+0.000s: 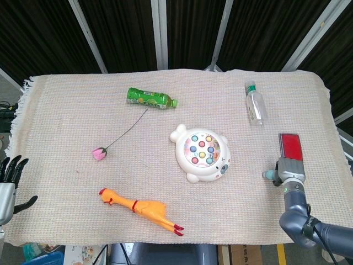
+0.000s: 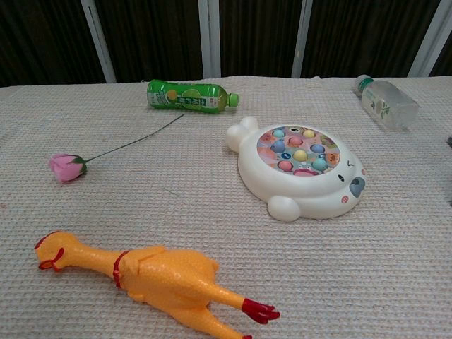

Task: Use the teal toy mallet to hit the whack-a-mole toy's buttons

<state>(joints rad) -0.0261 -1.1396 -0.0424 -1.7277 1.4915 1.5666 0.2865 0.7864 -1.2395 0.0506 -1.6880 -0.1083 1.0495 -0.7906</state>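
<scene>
The white bear-shaped whack-a-mole toy lies mid-table, its coloured buttons facing up. Only a small teal piece of the mallet shows, sticking out to the left of my right wrist block near the table's right edge. The right hand itself is hidden under that block, so its grip cannot be read. It is well to the right of the toy. My left hand hangs off the table's front left corner with its dark fingers spread and nothing in them. The chest view shows neither hand.
A red flat rectangle shows at the far edge of my right wrist block. A clear bottle lies at the back right and a green bottle at the back. A pink flower and a rubber chicken lie left and front.
</scene>
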